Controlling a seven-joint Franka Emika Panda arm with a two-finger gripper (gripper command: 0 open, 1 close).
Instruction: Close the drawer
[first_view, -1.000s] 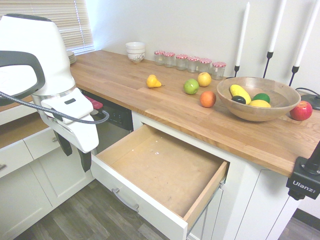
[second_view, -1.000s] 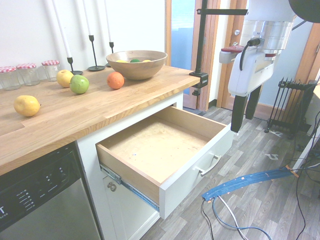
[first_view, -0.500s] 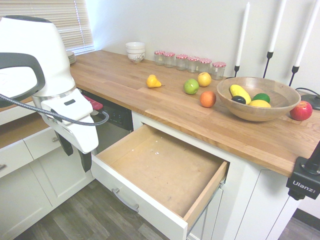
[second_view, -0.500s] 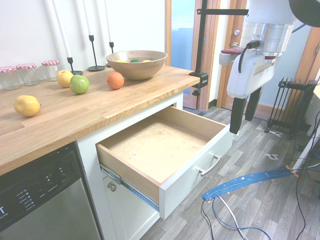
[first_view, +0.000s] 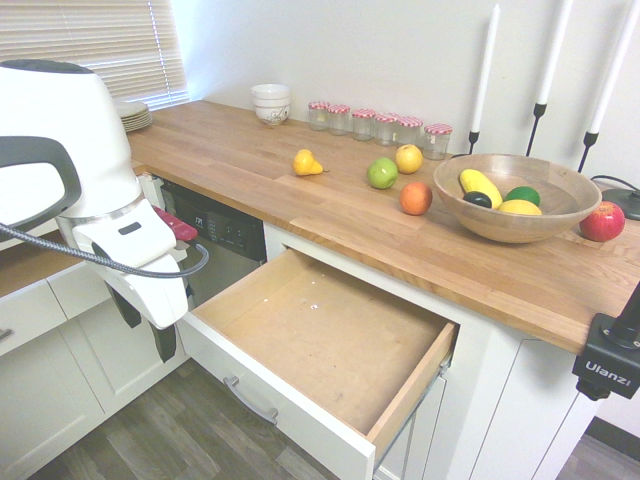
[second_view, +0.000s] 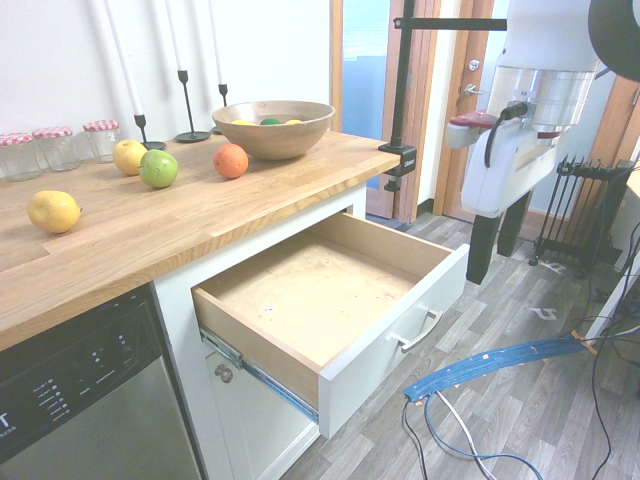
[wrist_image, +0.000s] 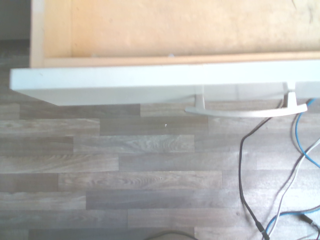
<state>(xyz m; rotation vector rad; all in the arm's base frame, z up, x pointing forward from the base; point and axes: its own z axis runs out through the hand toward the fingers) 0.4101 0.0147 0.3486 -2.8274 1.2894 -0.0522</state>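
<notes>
The drawer (first_view: 320, 330) stands pulled far out below the wooden counter, with its bare-wood inside empty and a white front with a slim silver bar handle (first_view: 250, 400). My gripper (first_view: 145, 325) hangs open and points down over the floor. It is beside the drawer's front corner on the dishwasher side, touching nothing. From the other side, the gripper (second_view: 497, 240) sits apart from the drawer (second_view: 310, 295), just past its front. The wrist view looks straight down on the drawer front (wrist_image: 150, 82) and the handle (wrist_image: 245, 110), with floor below.
A dishwasher (first_view: 215, 235) adjoins the drawer. White cabinets (first_view: 50, 360) stand behind the arm. Loose fruit (first_view: 382, 172), a fruit bowl (first_view: 515, 195), jars and candlesticks sit on the counter. Cables (second_view: 490, 365) lie on the floor, and a dark radiator (second_view: 585, 205) is near the arm.
The arm has barely moved and is still beside the drawer front. The gripper stays open and the drawer has not moved.
</notes>
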